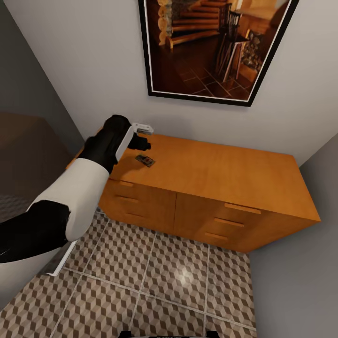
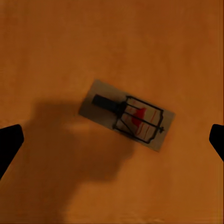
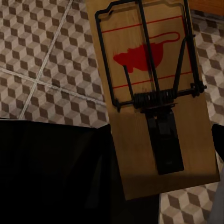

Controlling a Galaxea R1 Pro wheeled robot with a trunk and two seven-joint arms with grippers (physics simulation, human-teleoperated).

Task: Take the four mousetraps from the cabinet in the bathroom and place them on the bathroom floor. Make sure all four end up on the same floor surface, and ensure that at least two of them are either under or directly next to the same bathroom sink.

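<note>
Right pincer (image 3: 163,205) pinches a mousetrap (image 3: 149,93) lengthwise; spread left pincer (image 2: 112,140) hovers over another (image 2: 126,114), lying diagonal.

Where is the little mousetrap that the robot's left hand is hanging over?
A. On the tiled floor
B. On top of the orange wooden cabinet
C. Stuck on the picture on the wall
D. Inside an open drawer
B. The mousetrap lies flat on the top of the cabinet, just below the left hand, and the left wrist view shows it resting on plain orange wood between the open fingers.
</note>
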